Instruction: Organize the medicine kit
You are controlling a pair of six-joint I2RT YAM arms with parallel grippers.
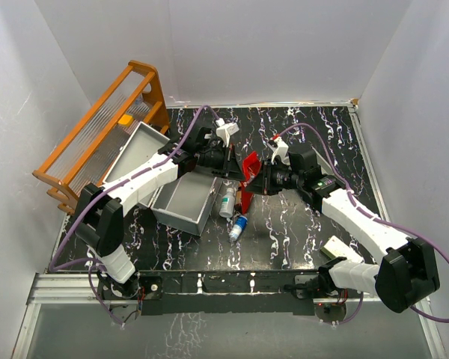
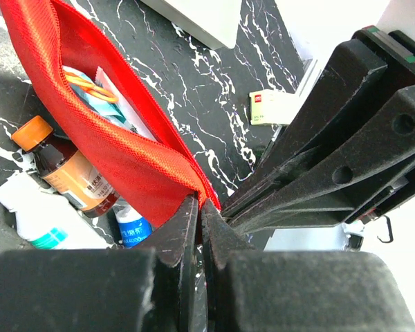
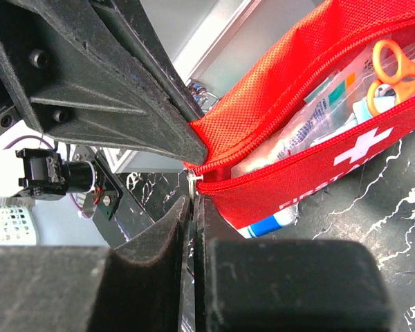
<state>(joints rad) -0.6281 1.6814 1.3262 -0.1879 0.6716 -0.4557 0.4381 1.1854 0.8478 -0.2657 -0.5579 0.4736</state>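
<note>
Red pouch [image 2: 117, 152] clamped by one end in the left gripper [image 2: 199, 204]; right gripper [image 3: 191, 200] pinches the zip pull [image 3: 192, 178] alongside; pouch stretches away from both; medicine kit [image 1: 181, 200] nearer the left gripper.

Setting. A black table [image 1: 314, 142], veined in white like marble, filled the middle of the top view. Plain white walls closed it in on three sides: a far wall [image 1: 269, 45], a left wall [image 1: 22, 90] and a right wall [image 1: 419, 90]. An orange rack [image 1: 90, 138] with ribbed clear panels leaned at the far left, against the left wall. A metal rail [image 1: 60, 288] ran along the near edge, with a grey glossy surface [image 1: 209, 333] nearer still. The light was even and soft.
</note>
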